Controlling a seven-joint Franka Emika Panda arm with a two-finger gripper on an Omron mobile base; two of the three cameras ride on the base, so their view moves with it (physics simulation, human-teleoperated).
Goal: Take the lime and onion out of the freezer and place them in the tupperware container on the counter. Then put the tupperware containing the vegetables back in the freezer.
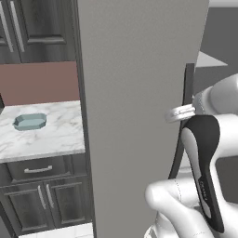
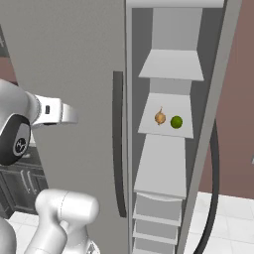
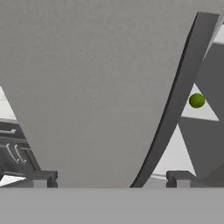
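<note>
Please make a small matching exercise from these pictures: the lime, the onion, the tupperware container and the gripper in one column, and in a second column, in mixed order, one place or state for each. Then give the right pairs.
Column 1
1. lime
2. onion
3. tupperware container
4. gripper

Column 2
A. open, holding nothing, in front of the closed grey door
B. on the marble counter, nothing inside
C. on a freezer shelf, the right one of the two
D. on the same shelf, the left one

Pairs: 1-C, 2-D, 3-B, 4-A
</note>
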